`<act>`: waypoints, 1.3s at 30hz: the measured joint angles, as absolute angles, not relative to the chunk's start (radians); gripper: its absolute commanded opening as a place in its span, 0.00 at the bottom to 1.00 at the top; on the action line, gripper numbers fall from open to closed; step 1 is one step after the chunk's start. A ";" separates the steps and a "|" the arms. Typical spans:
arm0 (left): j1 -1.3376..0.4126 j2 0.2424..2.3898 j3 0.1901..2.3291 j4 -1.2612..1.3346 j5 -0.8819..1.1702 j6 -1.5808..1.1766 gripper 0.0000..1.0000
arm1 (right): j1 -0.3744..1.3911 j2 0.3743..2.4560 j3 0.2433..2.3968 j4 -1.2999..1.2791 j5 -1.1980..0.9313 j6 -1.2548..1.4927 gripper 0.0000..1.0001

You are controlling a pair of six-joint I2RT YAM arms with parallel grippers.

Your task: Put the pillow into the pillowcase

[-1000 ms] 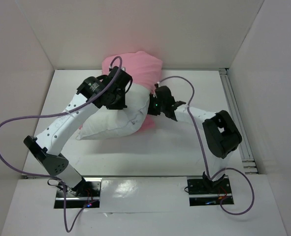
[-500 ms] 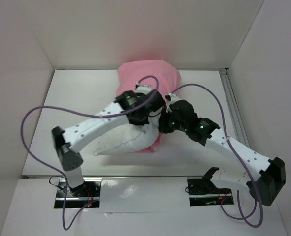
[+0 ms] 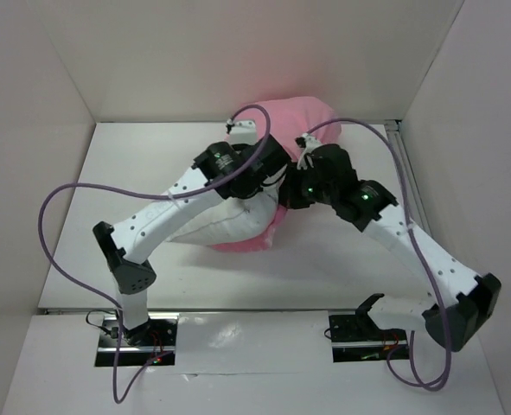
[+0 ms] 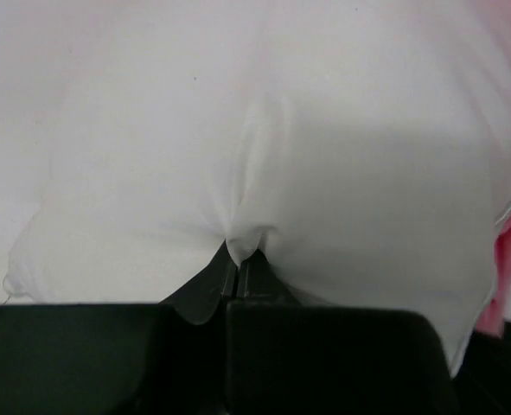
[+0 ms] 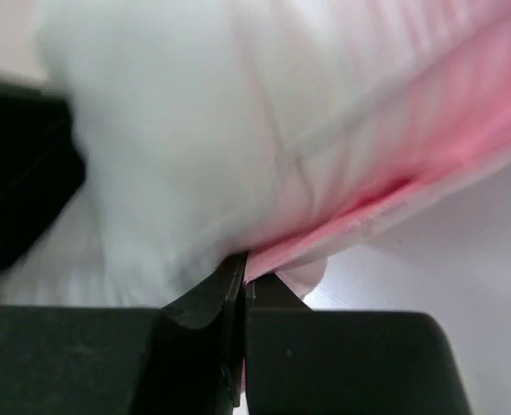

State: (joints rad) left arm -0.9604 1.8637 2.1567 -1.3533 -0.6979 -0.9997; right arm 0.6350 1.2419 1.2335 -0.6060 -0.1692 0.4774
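While left gripper [image 4: 242, 259] pinches pillow [image 4: 324, 156], right gripper [image 5: 245, 270] (clamped) nips pillowcase [image 5: 463, 112]

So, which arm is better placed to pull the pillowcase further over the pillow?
Probably the right arm. The right tool is shut on the edge of the pillowcase, beside the pillow. The left tool pinches only white pillow fabric, so it can rather hold the pillow steady.
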 measured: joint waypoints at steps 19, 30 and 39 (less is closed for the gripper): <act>-0.899 2.019 1.963 -1.044 -0.467 -1.016 0.25 | 0.644 0.794 0.886 -0.753 -0.079 0.657 0.10; -0.759 1.577 1.660 -0.906 -0.284 -0.835 0.80 | 0.659 0.874 1.142 -0.839 0.037 0.640 0.82; -0.445 1.773 1.689 -0.694 -0.102 -0.709 0.82 | 0.657 1.058 1.236 -0.947 0.369 0.787 0.61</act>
State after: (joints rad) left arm -0.4450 1.7733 1.6890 -0.6937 -0.1024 -0.7090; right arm 0.6575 1.0580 1.2358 -0.9466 0.3695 0.7872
